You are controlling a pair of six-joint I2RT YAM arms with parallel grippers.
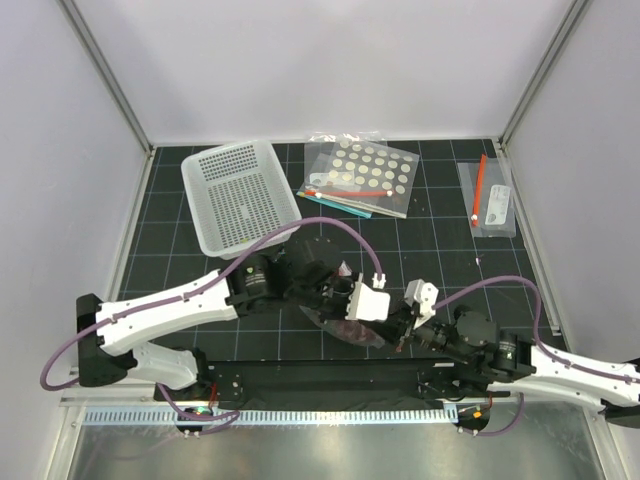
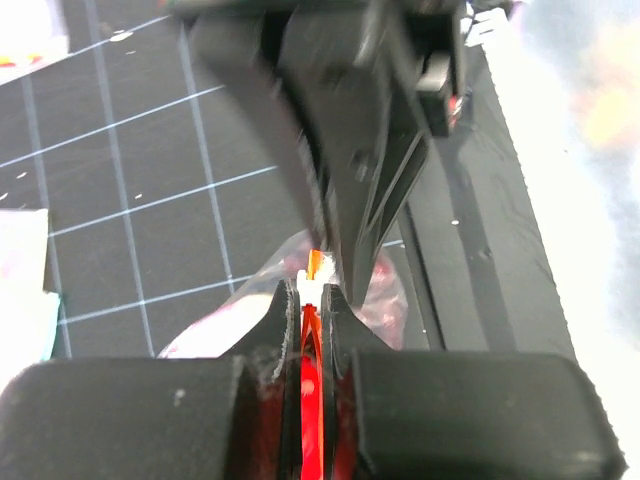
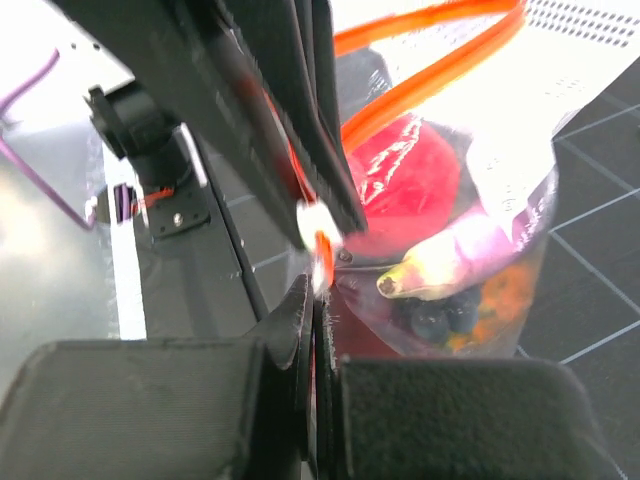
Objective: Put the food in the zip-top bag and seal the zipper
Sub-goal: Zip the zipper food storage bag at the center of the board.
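The zip-top bag [image 1: 345, 325] is held up between both grippers near the table's front edge. My left gripper [image 2: 312, 295] is shut on the red-orange zipper [image 2: 312, 400], the strip pinched between its pads. My right gripper [image 3: 318, 300] is shut on the bag's corner, where the zipper [image 3: 430, 70] ends. Food shows through the plastic in the right wrist view: a red apple [image 3: 400, 190], dark grapes [image 3: 430, 320] and an orange pineapple [image 3: 495, 290]. In the top view the left gripper [image 1: 385, 315] and right gripper [image 1: 405, 335] almost touch.
A white perforated basket [image 1: 240, 195] stands at the back left. A clear bag with white dots [image 1: 360, 175] lies at the back middle and a small labelled bag [image 1: 490, 200] at the back right. The black base rail [image 1: 320, 375] runs just under the held bag.
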